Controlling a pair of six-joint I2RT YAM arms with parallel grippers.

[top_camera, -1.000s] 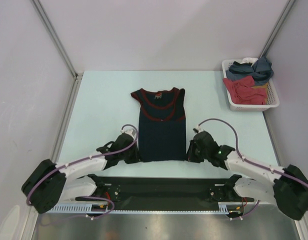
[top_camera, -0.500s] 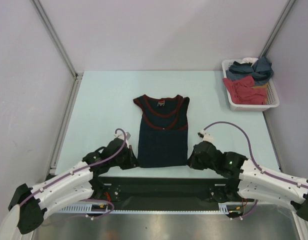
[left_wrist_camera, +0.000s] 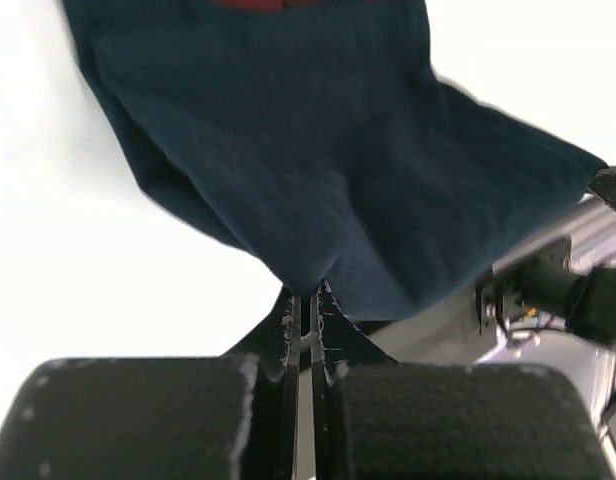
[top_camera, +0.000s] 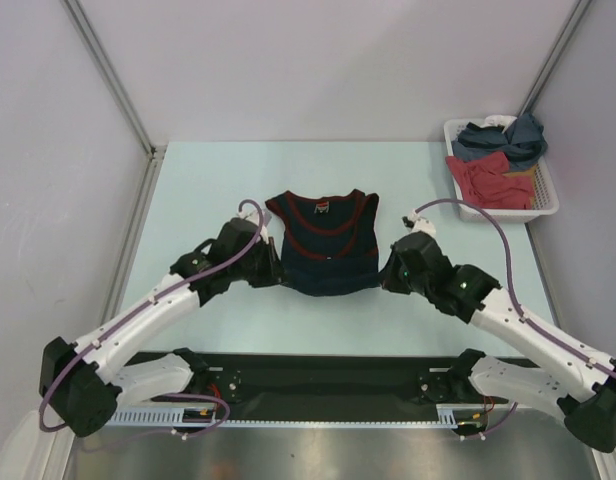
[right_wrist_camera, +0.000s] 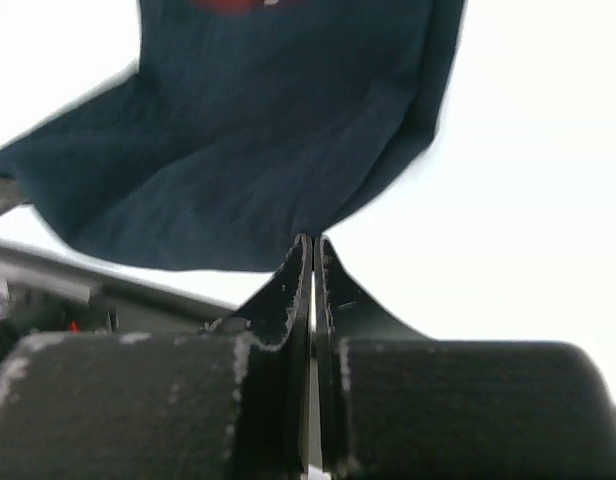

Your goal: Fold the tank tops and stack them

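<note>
Sagging between left and right jaws clenched on its hem, the navy tank top [top_camera: 323, 255] shows reddish trim.

Navy top [top_camera: 325, 262] hem now aloft, forward

The tank top [top_camera: 323, 255] is showing plain dark navy, with dark red trim running round neckline and armholes and a small red label at the collar. The table [top_camera: 208, 190] is reading pale mint. The white basket [top_camera: 458, 205] is showing slate-blue cloth [top_camera: 508, 138], a red garment [top_camera: 488, 180] and a white scrap [top_camera: 500, 121]. The left hand [top_camera: 271, 262] and right hand [top_camera: 386, 268] are looking black, the arms [top_camera: 528, 330] white, the cables [top_camera: 498, 240] purple.
</note>
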